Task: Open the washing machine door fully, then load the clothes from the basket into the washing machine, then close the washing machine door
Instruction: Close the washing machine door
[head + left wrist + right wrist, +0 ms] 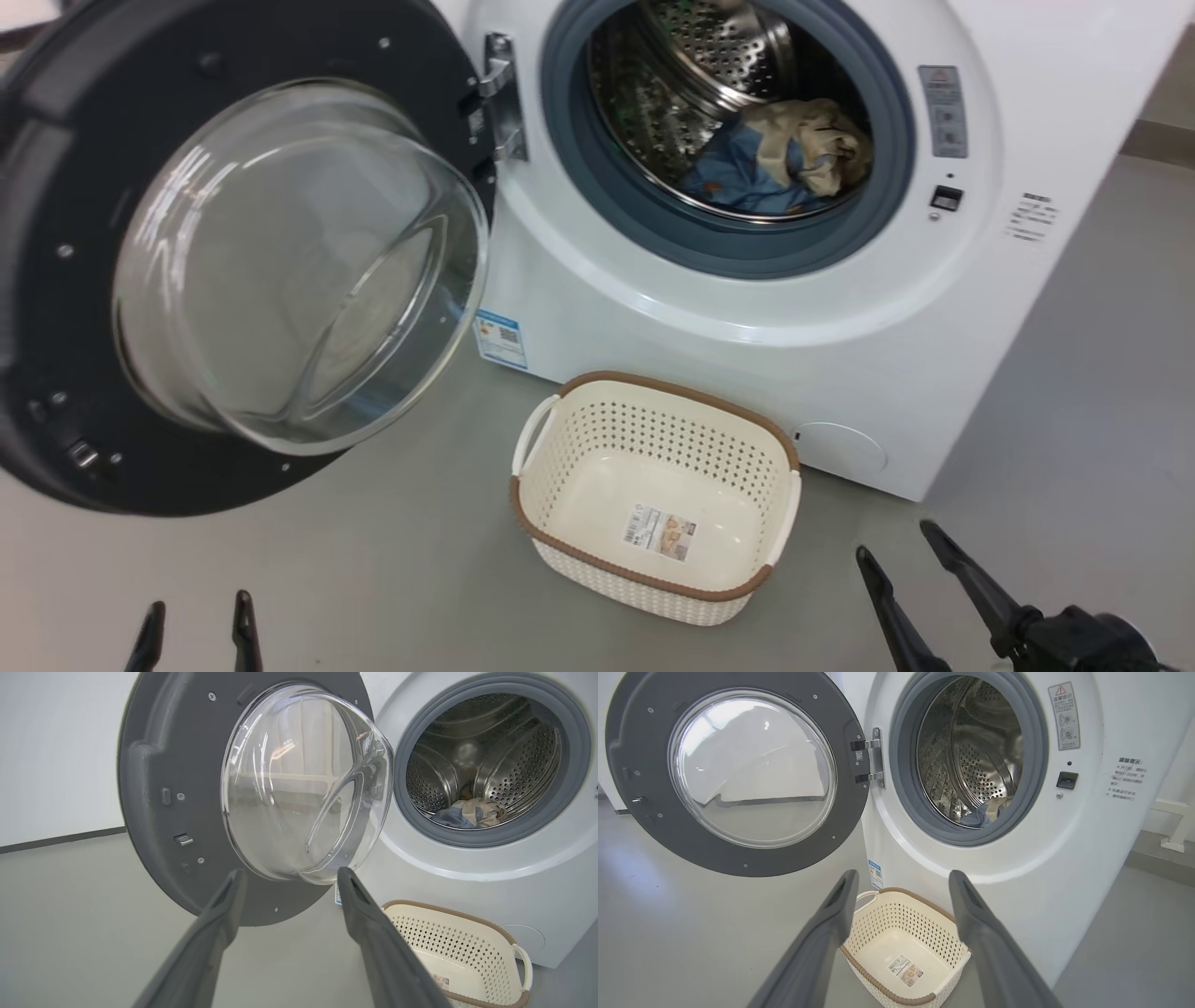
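Both end effectors are released and empty. The left gripper (198,609) and right gripper (894,541) hang low over the floor (373,560), fingers spread. The basket (597,439) stands empty just before the washing machine (653,327). The washing machine door (280,37) hangs wide open on its hinge (504,93). The clothes (784,154) lie inside the drum (709,56).

Judgement: closing is due. Press the door's free edge, far from the hinge, and sweep it clear of the basket until it latches.
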You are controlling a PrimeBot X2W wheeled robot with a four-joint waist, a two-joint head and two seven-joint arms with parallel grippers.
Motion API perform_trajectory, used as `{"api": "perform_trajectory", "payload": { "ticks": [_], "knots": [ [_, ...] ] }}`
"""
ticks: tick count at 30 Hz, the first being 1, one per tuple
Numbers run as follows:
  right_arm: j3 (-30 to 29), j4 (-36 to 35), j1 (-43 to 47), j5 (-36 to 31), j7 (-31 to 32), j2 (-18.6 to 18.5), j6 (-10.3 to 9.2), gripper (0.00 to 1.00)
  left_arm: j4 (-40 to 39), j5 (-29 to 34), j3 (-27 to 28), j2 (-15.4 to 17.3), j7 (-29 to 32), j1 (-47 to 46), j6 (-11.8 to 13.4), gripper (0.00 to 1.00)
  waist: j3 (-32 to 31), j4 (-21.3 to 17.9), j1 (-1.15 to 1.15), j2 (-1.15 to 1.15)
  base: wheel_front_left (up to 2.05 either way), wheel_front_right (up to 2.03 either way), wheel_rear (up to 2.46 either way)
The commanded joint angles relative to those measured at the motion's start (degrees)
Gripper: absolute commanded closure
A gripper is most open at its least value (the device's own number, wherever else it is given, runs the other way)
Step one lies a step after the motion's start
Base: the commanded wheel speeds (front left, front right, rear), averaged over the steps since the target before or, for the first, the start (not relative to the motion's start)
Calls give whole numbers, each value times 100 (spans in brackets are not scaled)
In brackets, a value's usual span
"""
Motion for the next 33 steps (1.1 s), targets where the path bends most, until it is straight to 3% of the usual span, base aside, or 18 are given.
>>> {"api": "perform_trajectory", "payload": {
  "ticks": [1, 17, 18, 19, 20, 28, 33],
  "knots": [
    [149, -94, -287, 32, -27, -140, 9, 0, -244, -55, 237, 19, -78, -120, 70, 0, 52, 160, 0, 0, 0, 0, 0],
    [271, 54, -482, 143, -27, -212, 9, 0, -375, -57, 302, -56, -117, 21, 102, 0, 41, 163, 0, 0, 0, 0, 0],
    [266, 51, -477, 142, -27, -208, 9, 0, -375, -54, 295, -56, -117, 21, 99, 11, 38, 162, 0, 0, 0, 0, 0],
    [261, 50, -472, 141, -27, -205, 9, 0, -376, -70, 282, -57, -118, 19, 73, 95, 36, 161, 0, 0, 0, 0, 0],
    [254, 48, -468, 139, -27, -203, 9, 0, -378, -81, 281, -56, -118, 18, 59, 100, 36, 161, 0, 0, 0, 0, 0],
    [246, 25, -459, 118, -27, -197, 9, 0, -442, -143, 267, -54, -121, 27, -86, 100, 30, 162, 0, 0, 0, 0, 0],
    [256, 26, -482, 120, -27, -214, 9, 0, -810, -715, 437, -258, -122, -82, -455, 100, 36, 171, 0, 0, 0, 0, 0]
  ]
}}
